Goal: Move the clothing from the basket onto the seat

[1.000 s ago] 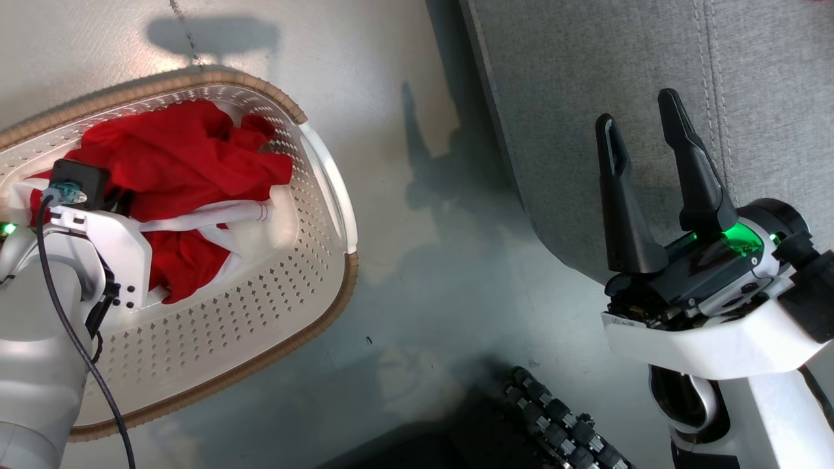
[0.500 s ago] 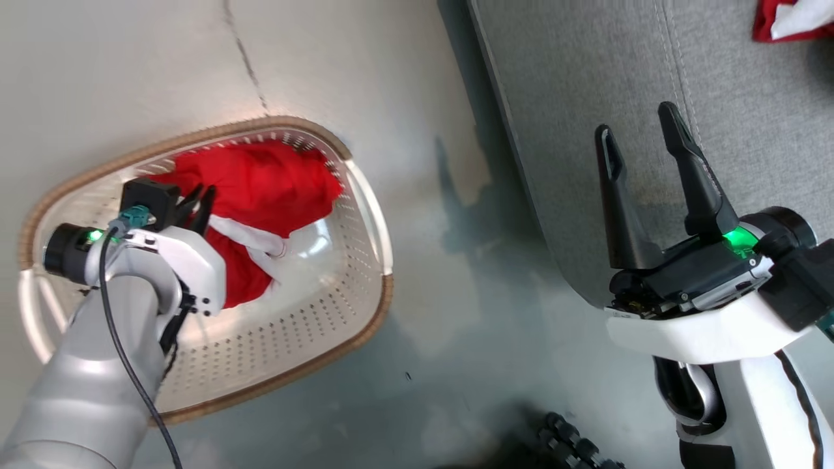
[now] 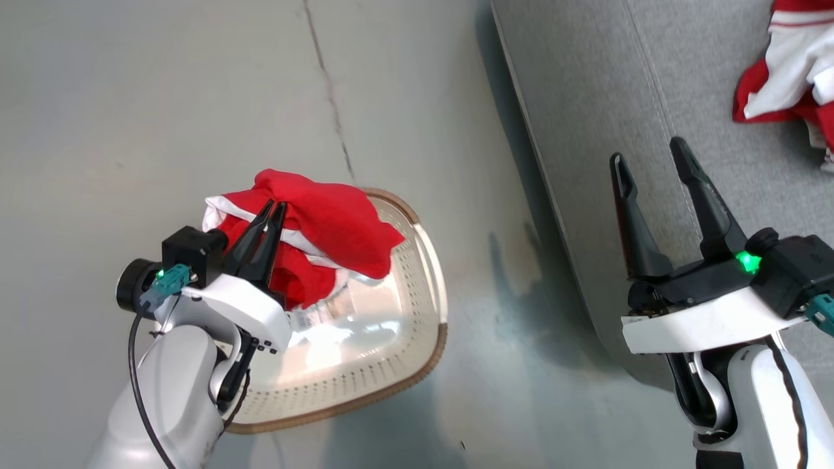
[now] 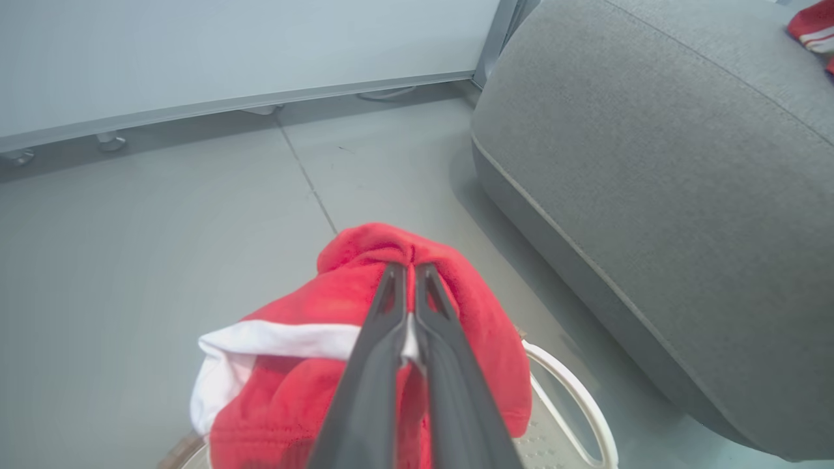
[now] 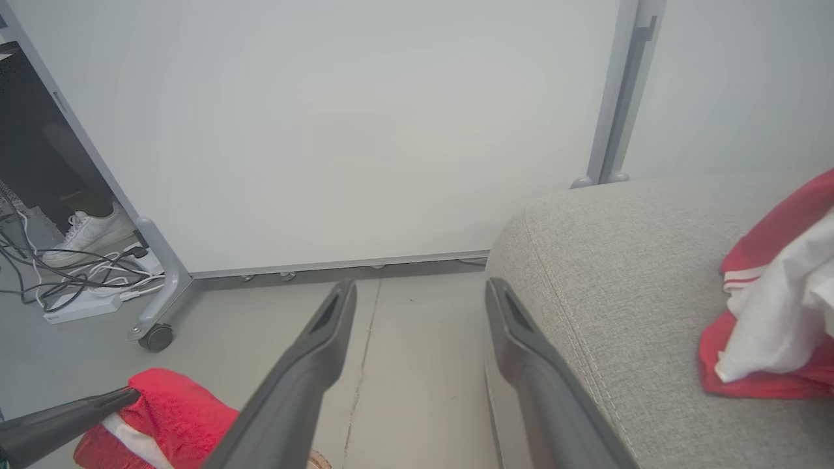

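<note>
My left gripper [image 3: 276, 207] clenches a soft red garment with white trim [image 3: 332, 228], above the oval white perforated plastic basket [image 3: 427, 306] on smooth grey floor [image 3: 163, 98]. My right gripper [image 3: 646, 151], spread and empty, hangs at the edge of the large grey fabric seat [image 3: 586, 130]; another red-and-white garment [image 3: 782, 91] lies to its right. A white wheeled partition [image 5: 326, 130] stands ahead.

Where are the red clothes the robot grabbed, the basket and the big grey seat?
red clothes [image 3: 345, 215], head view, on the hanging red fold
basket [image 3: 371, 374], head view, on its holed white wall
seat [image 3: 599, 98], head view, on its bare grey fabric
</note>
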Controlling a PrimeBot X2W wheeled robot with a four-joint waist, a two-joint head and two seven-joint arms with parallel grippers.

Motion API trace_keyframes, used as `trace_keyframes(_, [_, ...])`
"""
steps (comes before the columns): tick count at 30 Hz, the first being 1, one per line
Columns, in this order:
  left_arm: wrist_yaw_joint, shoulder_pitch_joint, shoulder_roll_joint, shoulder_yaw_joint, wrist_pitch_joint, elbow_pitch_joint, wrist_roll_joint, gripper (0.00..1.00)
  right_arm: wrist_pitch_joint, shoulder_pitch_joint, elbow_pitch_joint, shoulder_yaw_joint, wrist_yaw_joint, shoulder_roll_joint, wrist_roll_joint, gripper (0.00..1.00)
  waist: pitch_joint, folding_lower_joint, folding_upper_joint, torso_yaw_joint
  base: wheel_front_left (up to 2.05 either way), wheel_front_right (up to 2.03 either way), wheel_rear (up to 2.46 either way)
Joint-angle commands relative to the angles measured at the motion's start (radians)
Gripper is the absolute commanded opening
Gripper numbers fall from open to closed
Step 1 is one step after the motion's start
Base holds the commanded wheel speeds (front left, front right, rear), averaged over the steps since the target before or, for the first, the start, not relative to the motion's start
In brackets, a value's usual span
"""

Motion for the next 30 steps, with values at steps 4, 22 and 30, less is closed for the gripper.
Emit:
trace_keyframes(4, [0.013, 0.070, -0.010, 0.039, -0.005, -0.102, 0.011, 0.00, 0.029, 0.027, 0.018, -0.015, 0.002, -0.006, -0.012, 1.00, -0.129, 0.0000, -0.0001, 0.083, 0.00, 0.00, 0.00])
trace_keyframes(22, [0.057, 0.273, -0.011, 0.112, -0.005, -0.446, 0.046, 0.00, 0.099, 0.136, 0.070, -0.049, 0.002, -0.006, -0.018, 1.00, -0.375, 0.0000, -0.0001, 0.177, 0.00, 0.00, 0.00])
trace_keyframes(30, [0.090, 0.337, 0.001, 0.102, 0.020, -0.576, 0.051, 0.00, 0.127, 0.201, 0.080, -0.056, 0.002, -0.006, -0.021, 1.00, -0.467, 0.0000, -0.0001, 0.192, 0.00, 0.00, 0.00])
